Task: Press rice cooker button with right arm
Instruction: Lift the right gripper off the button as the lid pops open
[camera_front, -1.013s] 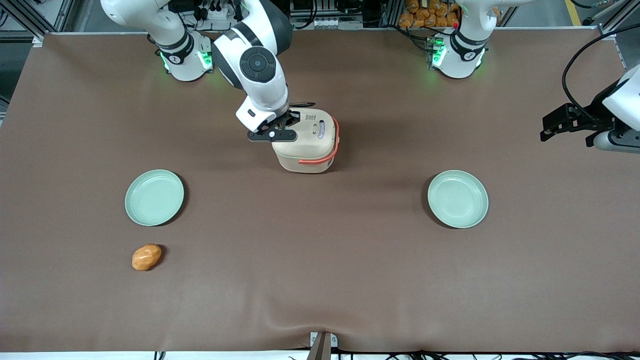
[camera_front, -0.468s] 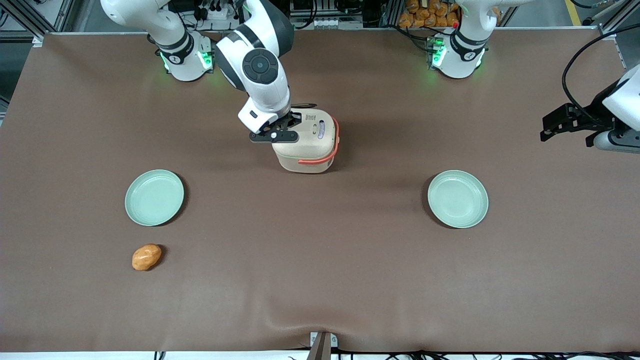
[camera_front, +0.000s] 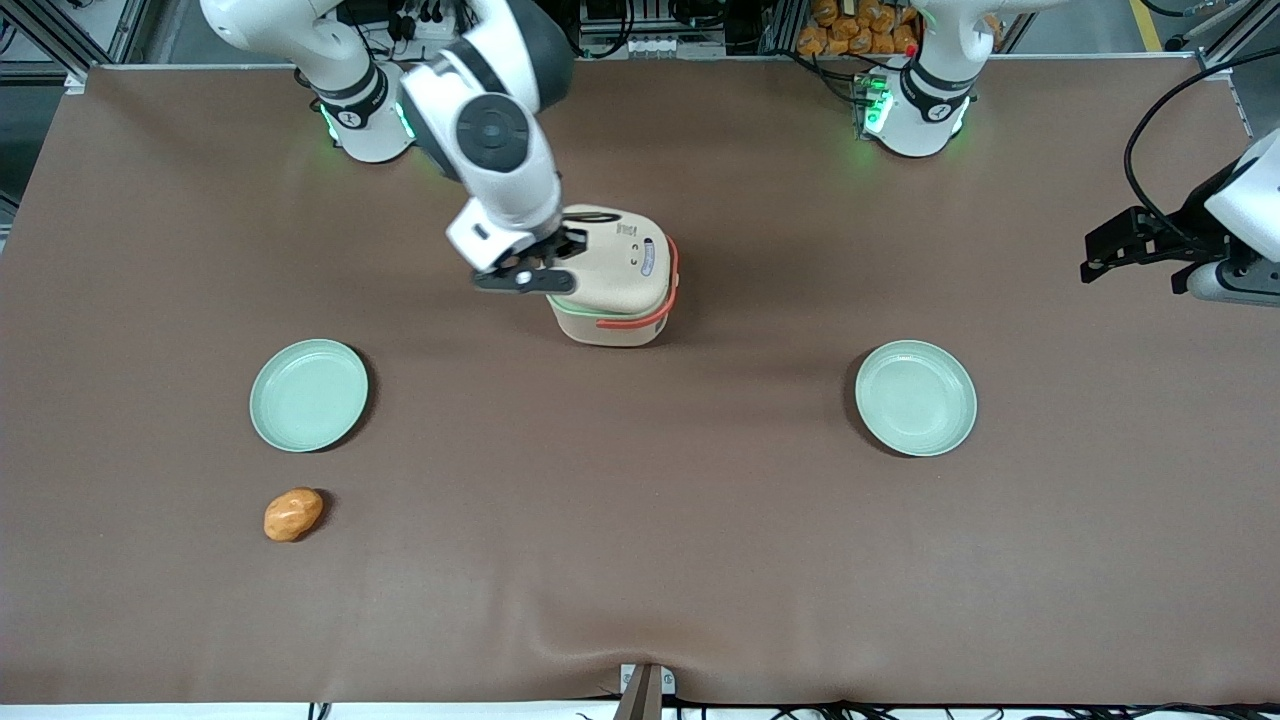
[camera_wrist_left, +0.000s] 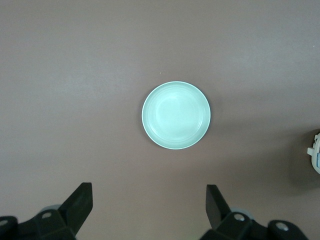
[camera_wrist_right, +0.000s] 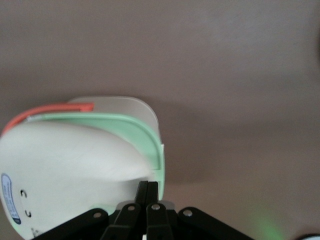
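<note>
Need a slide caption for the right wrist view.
Shut claw at the edge of the rice cooker, whose lid has popped ajar, exposing its green rim.

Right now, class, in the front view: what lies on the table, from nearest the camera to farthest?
Orange lump → two green plates, level with each other → rice cooker, the shut gripper at its lid edge.

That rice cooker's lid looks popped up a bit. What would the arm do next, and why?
Probably lift the gripper clear. Its shut fingers sit at the lid edge of the rice cooker, and the pale green rim already shows under the raised lid.
</note>
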